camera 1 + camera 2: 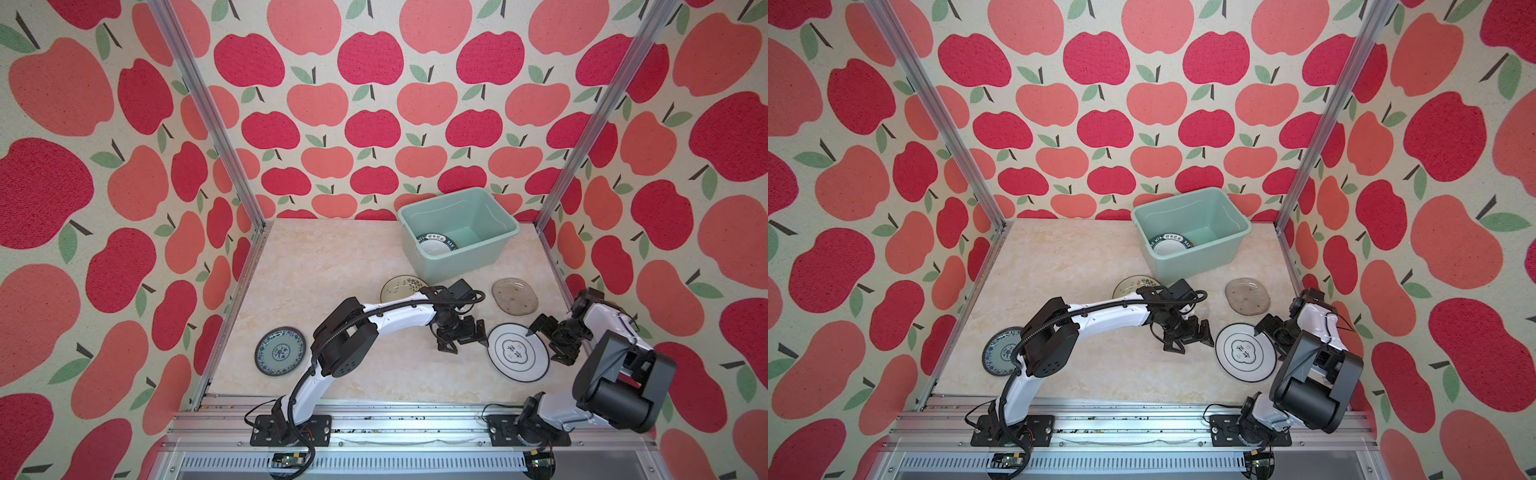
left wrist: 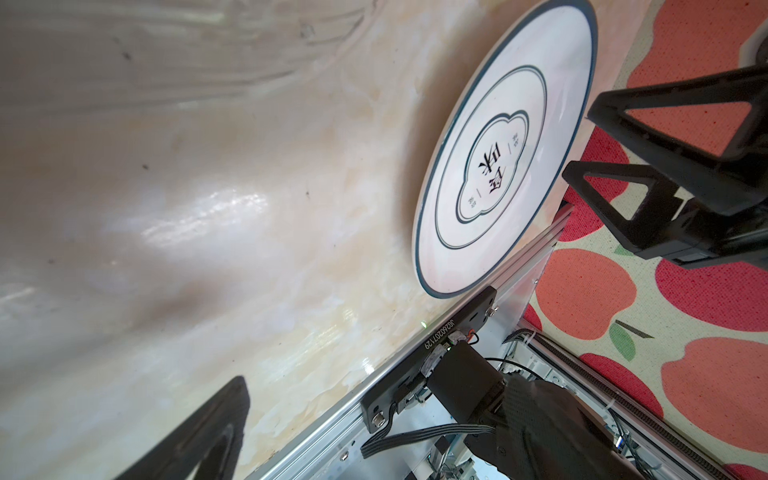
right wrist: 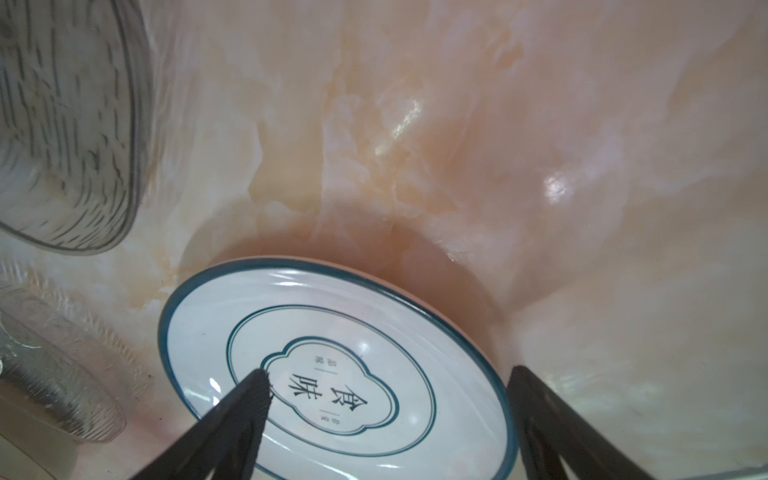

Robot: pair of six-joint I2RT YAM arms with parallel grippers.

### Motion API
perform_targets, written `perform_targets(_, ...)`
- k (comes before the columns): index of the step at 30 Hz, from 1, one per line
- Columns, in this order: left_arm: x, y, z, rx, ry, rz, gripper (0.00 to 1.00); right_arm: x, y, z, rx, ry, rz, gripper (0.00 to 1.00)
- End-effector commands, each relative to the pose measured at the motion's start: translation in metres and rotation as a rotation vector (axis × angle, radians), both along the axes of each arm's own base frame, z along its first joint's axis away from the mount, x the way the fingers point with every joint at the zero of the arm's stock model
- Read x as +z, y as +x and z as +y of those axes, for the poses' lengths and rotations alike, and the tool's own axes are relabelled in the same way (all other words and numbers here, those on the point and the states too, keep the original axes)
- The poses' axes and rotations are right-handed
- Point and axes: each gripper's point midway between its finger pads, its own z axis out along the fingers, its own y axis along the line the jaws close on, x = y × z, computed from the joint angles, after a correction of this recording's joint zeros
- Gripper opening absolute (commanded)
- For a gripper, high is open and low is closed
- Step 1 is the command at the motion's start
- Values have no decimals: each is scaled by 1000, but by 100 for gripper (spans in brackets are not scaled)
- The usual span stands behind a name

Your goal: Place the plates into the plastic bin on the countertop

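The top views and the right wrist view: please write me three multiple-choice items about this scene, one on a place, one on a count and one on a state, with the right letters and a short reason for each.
1. Where is the round blue-patterned ceramic plate?
A) inside the plastic tub
B) on the beige marble-patterned countertop, at its left side
C) leaning on the apple wall

2. How many plates show inside the pale mint-green rectangular plastic bin?
A) one
B) none
C) three

3. What is the state of the right gripper?
A) shut on a plate
B) out of view
C) open

Key:
1 B: it lies flat there, apart from the other plates.
2 A: only the white plate with the dark lettered rim shows there.
3 C: one finger is over the white round plate with a dark ring, and the other is beyond its rim.
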Motion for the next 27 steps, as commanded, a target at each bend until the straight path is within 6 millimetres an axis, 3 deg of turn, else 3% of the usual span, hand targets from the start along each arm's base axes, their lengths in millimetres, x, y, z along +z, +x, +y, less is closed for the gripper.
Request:
perform_targets(1,-4,4,-4,9,-4,19,98,-6,-4,2,16,11,21,92)
perform_targets(12,-4,9,11,75,-20,17,98,-12,3,28,124,32,20,90)
perform_targets(27,1,17,54,210,19,-18,98,-13,13,96,415,105,-4,83)
